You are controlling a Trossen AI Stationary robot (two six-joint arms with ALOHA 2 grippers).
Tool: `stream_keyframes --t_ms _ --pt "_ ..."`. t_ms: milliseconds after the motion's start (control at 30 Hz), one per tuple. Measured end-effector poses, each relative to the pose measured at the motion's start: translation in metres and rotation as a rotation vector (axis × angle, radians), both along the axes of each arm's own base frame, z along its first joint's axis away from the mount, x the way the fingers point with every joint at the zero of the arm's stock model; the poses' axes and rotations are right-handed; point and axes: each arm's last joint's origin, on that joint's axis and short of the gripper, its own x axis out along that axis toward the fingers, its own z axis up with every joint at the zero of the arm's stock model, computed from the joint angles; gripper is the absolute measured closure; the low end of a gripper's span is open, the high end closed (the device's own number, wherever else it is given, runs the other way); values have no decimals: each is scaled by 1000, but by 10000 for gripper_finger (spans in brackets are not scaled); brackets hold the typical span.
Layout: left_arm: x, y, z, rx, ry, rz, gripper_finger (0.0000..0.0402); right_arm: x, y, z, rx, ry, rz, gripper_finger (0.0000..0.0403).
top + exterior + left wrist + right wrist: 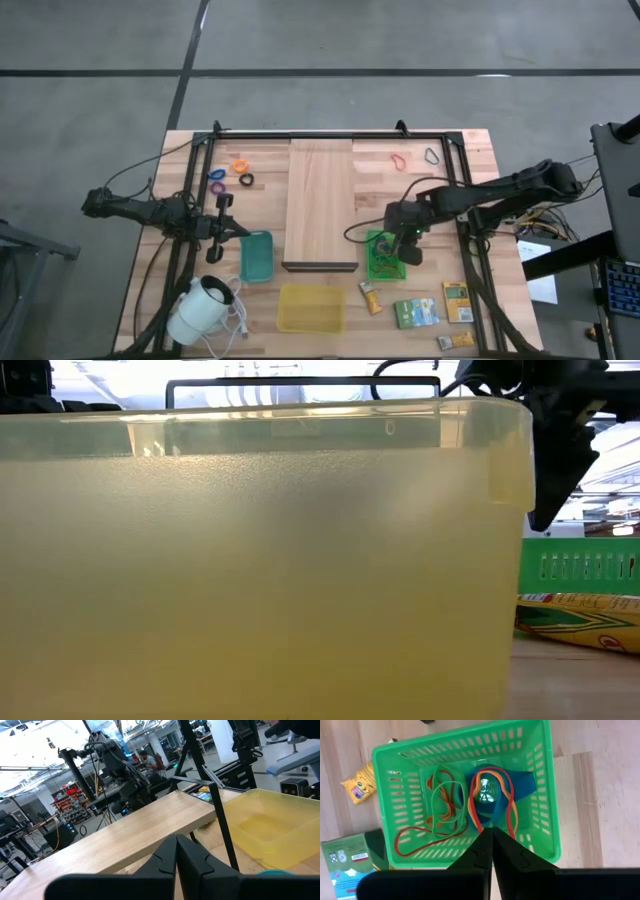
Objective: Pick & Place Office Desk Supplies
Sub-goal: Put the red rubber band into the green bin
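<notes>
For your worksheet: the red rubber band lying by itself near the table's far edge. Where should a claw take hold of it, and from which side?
The red rubber band lies flat on the table as a thin open loop. Probably best come straight down from above and pinch across one strand. The black loop beside it lies apart, leaving room for the fingers.

Two dark, slender jointed arms of matte black segments enter from the frame's left and right edges. Thin black cables loop along each. The left gripper [176, 857] and right gripper [492, 851] end in angular black wedge-shaped fingers.
</notes>
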Motion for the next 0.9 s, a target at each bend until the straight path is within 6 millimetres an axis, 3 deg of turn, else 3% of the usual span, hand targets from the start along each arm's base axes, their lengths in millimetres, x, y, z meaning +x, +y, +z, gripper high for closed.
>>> stream_keyframes --t_ms 267,500,733,900 --pt "0 0 0 0 0 0 390 -2 0 16 -13 -78 43 394" --pt "0 0 0 0 0 0 390 -11 -4 29 -102 -139 -25 394" --pt "0 0 0 0 0 -1 390 -34 -2 39 -217 -172 -77 394" --pt "0 0 0 0 0 -1 390 -48 7 37 -169 -230 -137 394"
